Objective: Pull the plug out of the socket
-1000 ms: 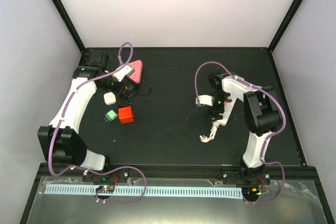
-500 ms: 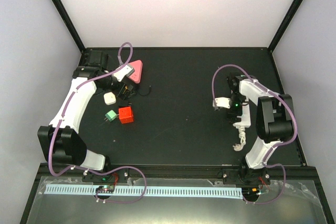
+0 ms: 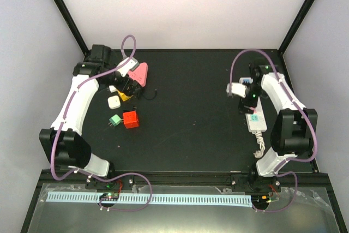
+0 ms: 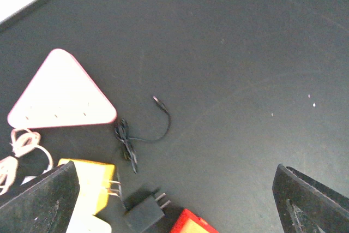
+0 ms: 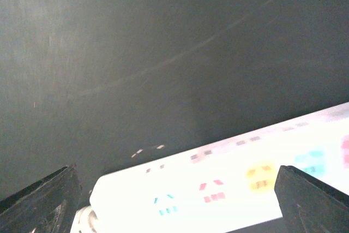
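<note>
The socket, a long white power strip with pastel outlet faces, lies near the table's right edge, its bundled white cord at the near end. In the right wrist view the strip shows no plug in its visible outlets. My right gripper is open well above the strip's middle and near part, fingers wide apart. My left gripper is open at the far left, over loose plugs: a yellow one, a black adapter and a red one.
A pink triangular block lies by the left gripper, with a thin black cable beside it. A white plug, a green plug and the red plug lie at the left. The black frame rail runs close to the strip.
The right arm has swung right and towards the back, and the power strip has moved with it to the table's right edge. The left gripper has shifted slightly, uncovering the yellow plug.
</note>
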